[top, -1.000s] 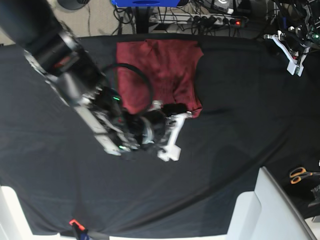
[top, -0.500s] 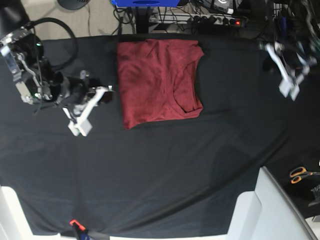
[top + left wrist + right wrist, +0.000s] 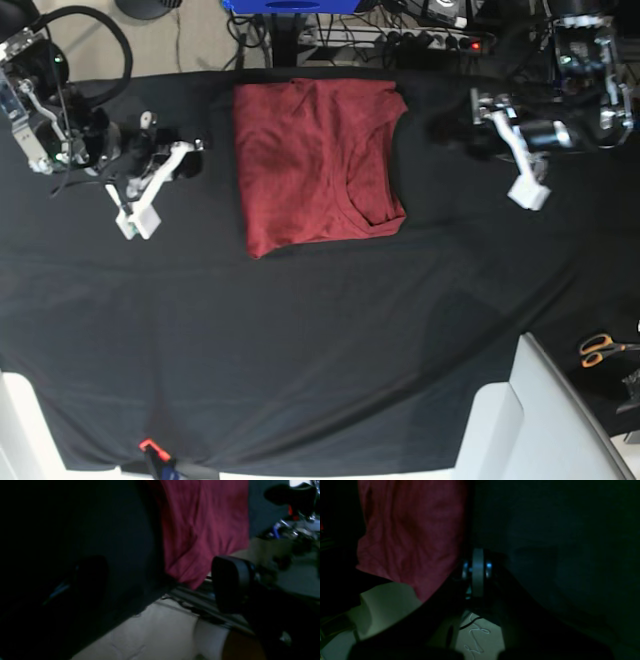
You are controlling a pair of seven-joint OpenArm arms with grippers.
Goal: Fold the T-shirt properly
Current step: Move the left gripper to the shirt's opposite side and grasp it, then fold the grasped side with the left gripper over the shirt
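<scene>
Nearest the camera in the base view, a white block (image 3: 545,400) and orange-handled scissors (image 3: 600,349) sit at the right edge of the black cloth sheet (image 3: 320,350). Farther back, the folded T-shirt (image 3: 315,165) lies flat on the sheet as an uneven shape near its far edge, between the two arms and touched by neither. Left of it in that view the right gripper (image 3: 140,205) has its fingers pressed together on nothing, while the left gripper (image 3: 520,165) on the other side stands with its fingers (image 3: 231,582) spread apart and empty.

A black cloth (image 3: 330,330) covers the table. Orange-handled scissors (image 3: 600,349) lie at its right edge; a power strip (image 3: 440,40) sits on the floor beyond.
</scene>
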